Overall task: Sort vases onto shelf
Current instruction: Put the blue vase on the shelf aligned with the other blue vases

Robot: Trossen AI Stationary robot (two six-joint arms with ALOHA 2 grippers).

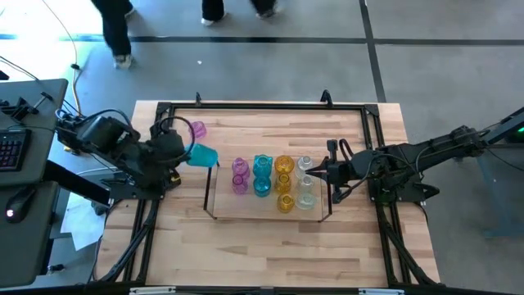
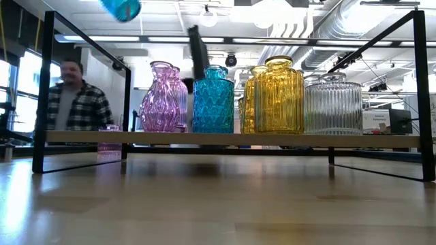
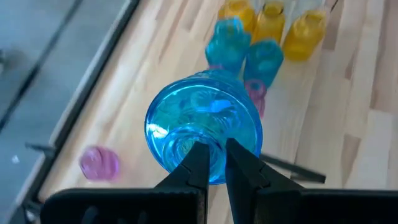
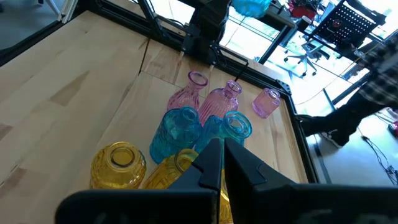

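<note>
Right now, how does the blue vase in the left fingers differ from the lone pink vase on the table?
The blue vase is gripped in the left fingers and held in the air near the shelf's end; the pink vase stands on the table, off the shelf, with nothing touching it. The blue vase is tipped; the pink one looks upright. Both are small see-through glass.

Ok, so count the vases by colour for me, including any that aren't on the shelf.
Pink vases: 3
Blue vases: 3, one held in the left gripper
Yellow vases: 3
Clear vases: 3, hard to separate
Total: 12
</note>
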